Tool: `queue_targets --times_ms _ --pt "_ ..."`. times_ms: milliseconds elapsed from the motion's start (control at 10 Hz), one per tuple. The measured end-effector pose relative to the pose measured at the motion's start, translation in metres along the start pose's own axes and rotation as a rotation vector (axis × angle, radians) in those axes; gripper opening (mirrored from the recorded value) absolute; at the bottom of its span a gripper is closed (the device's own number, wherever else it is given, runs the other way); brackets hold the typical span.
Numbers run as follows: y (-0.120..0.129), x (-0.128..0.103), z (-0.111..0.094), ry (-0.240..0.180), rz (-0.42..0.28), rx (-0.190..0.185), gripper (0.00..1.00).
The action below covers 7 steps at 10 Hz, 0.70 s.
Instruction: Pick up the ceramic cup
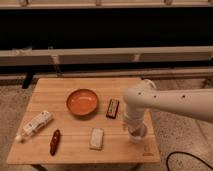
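Observation:
The ceramic cup (138,133) is small, white and round. It stands near the right front corner of the wooden table (60,92), partly covered by my arm. My gripper (134,128) hangs straight down over the cup, at or in its rim. The white arm (170,102) reaches in from the right and hides the fingertips.
A wide orange bowl (82,102) sits at the table's middle. A dark brown bar (112,108) lies right of it. A white packet (96,138), a dark red packet (54,142) and a lying white bottle (35,124) are along the front left. A black cable (185,159) lies on the floor.

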Motion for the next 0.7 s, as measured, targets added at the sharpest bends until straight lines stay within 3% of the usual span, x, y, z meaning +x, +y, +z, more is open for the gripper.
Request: queue_targets --times_ms 200,500,700 --pt "0.000 -0.001 -0.005 -0.006 -0.008 -0.001 0.15" --pt "0.006 -0.001 -0.037 -0.018 -0.034 0.000 0.15" --pt "0.010 -0.002 -0.043 -0.023 -0.055 -0.002 0.15"
